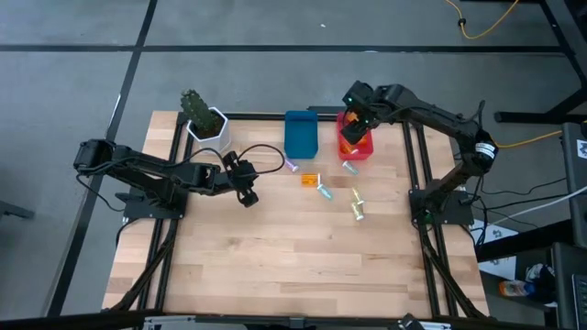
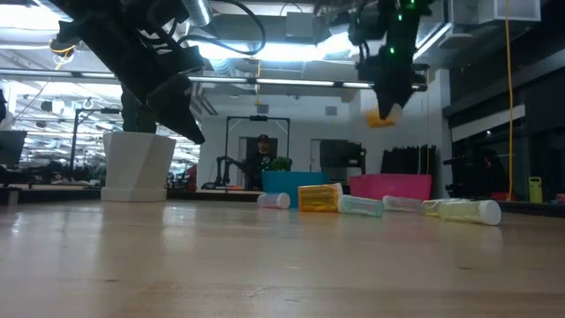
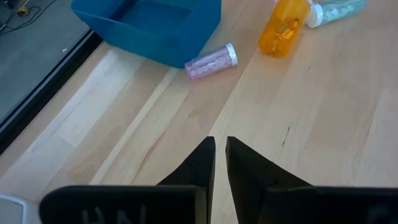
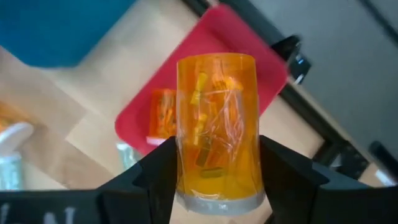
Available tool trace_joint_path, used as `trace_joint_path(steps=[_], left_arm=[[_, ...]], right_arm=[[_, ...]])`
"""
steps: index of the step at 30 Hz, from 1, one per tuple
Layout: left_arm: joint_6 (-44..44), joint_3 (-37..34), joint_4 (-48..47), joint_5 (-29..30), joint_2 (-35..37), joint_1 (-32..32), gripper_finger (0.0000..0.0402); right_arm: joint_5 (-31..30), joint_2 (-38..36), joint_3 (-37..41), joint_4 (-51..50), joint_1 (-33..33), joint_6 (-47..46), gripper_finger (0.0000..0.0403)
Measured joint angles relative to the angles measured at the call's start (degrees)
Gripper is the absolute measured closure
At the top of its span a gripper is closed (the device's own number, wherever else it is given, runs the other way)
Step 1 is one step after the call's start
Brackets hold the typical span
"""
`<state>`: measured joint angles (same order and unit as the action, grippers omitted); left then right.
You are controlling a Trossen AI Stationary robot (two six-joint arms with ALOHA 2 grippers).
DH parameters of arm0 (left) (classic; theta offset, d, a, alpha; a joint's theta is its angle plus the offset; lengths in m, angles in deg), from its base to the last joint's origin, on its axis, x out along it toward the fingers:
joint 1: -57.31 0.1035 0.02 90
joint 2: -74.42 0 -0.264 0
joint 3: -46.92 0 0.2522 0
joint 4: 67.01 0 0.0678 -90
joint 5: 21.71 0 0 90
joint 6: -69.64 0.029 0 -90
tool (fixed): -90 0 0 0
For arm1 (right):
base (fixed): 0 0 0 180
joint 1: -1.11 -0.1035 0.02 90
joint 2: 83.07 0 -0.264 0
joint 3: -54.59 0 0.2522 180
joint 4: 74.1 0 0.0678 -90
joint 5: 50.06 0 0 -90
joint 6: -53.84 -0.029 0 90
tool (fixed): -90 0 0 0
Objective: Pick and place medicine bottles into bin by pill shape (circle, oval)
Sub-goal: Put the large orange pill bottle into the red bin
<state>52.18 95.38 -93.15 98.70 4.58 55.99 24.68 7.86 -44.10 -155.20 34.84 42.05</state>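
Note:
My right gripper [image 1: 356,131] is shut on an orange bottle [image 4: 216,130] and hangs above the red bin [image 1: 356,147], which has another orange bottle [image 4: 163,121] in it. My left gripper [image 1: 248,195] is shut and empty, above the table left of the blue bin [image 1: 301,134]. A purple vial [image 3: 211,61] lies by the blue bin's near corner. An orange bottle [image 1: 310,180], a teal vial [image 1: 325,192], a yellowish vial [image 1: 357,211] and another pale vial [image 1: 349,167] lie on the table. My right gripper pinches the orange bottle's side wall [image 4: 186,168] between its two fingers, near the bottle's capped end. The fingers [image 4: 283,171] lie across the bottle. The bottle is lifted clear, above the red bin, and shows in the low view [image 2: 381,117] below the gripper.
A white plant pot [image 1: 207,126] with a green plant stands at the table's far left. Black rails [image 1: 415,174] run along both sides of the wooden top. The near half of the table [image 1: 293,266] holds no objects.

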Motion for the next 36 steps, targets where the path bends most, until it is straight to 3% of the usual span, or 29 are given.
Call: trace_joint_path(steps=[5, 13, 36], left_arm=[[0.0, 0.0, 0.0, -0.01, 0.0, 0.0, 0.0366], [0.0, 0.0, 0.0, 0.0, 0.0, 0.0, 0.0367], [0.02, 0.0, 0.0, 0.0, 0.0, 0.0, 0.0367]], right_arm=[[6.07, 0.0, 6.38, 3.86, 2.87, 1.62, 0.0203], [6.03, 0.0, 13.75, 7.85, 2.94, 1.81, 0.0203], [5.89, 0.02, 14.84, 16.41, 2.95, 1.81, 0.0181]])
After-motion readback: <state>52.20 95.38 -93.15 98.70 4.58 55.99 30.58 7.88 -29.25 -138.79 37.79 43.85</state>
